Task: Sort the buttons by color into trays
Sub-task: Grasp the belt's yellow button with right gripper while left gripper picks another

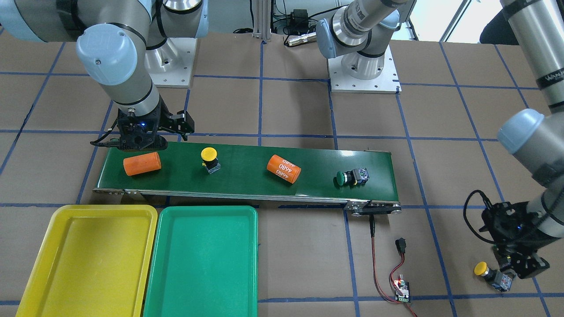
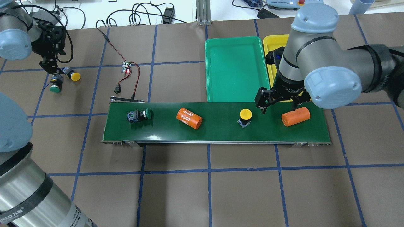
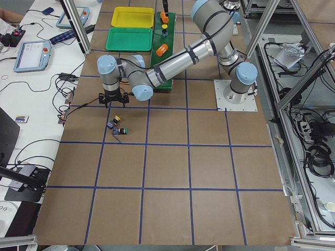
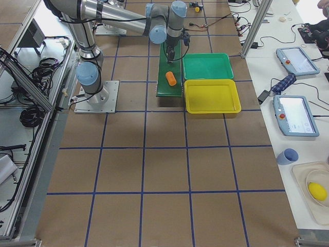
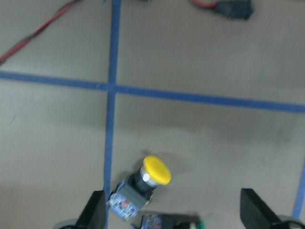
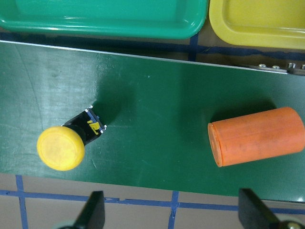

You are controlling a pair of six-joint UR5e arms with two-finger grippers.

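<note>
Two buttons sit on the long green belt [image 2: 221, 129]. One yellow button [image 2: 245, 115] stands up near the middle of the belt. One green button [image 2: 140, 114] lies on its side near the belt's end on the robot's left. Two orange rolls lie on the belt too: a plain one [image 2: 295, 116] and one marked "4680" [image 2: 188, 118].

The right pincer [image 6: 174, 210] hangs over the belt. Its two fingers are wide apart and it holds nothing. From its own camera, the yellow button shows on one side below it and the plain orange roll on the other.

The other two buttons lie on the brown counter [image 2: 176, 195], well off the belt on the robot's left. They are a second yellow one [image 5: 152, 174] and a second green one [image 2: 56, 87], close together. The left pincer [image 5: 174, 205] is right above them. Its fingers are spread wide too, and it has hold of nothing.

The green tray [image 1: 202, 264] and the yellow tray [image 1: 88, 259] lie side by side on the counter, just past the belt's far edge. All four buttons are outside them.
</note>
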